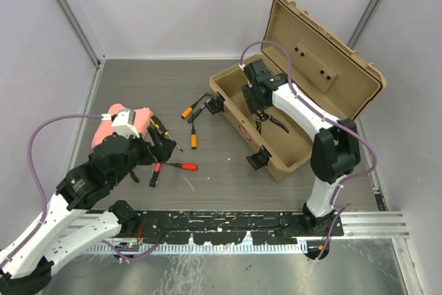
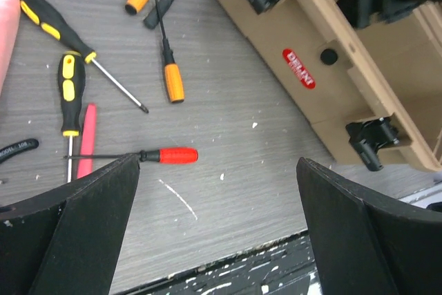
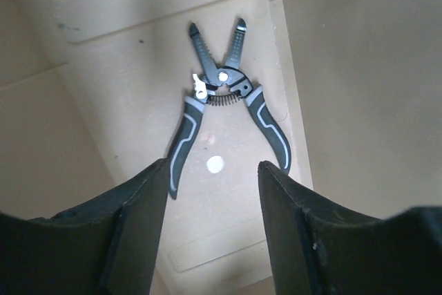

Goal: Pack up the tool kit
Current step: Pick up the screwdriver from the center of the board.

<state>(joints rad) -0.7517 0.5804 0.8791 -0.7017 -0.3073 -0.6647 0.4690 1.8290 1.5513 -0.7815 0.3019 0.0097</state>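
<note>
One splayed pliers (image 3: 222, 79) — smooth tan case (image 3: 345, 67).

From high at the near edge, the top camera takes in the whole table (image 1: 138, 94). The left wrist camera looks down, nearer, at the front of the case (image 2: 373, 81); the right peers close inside. All share the case

The case (image 1: 331, 67) is tan with a red label (image 2: 298, 68), the pliers (image 3: 222, 77) dark grey with pale stripes, the table (image 2: 262, 170) streaked grey beneath a red-handled screwdriver (image 2: 169, 155) and an orange-handled screwdriver (image 2: 174, 82).
</note>
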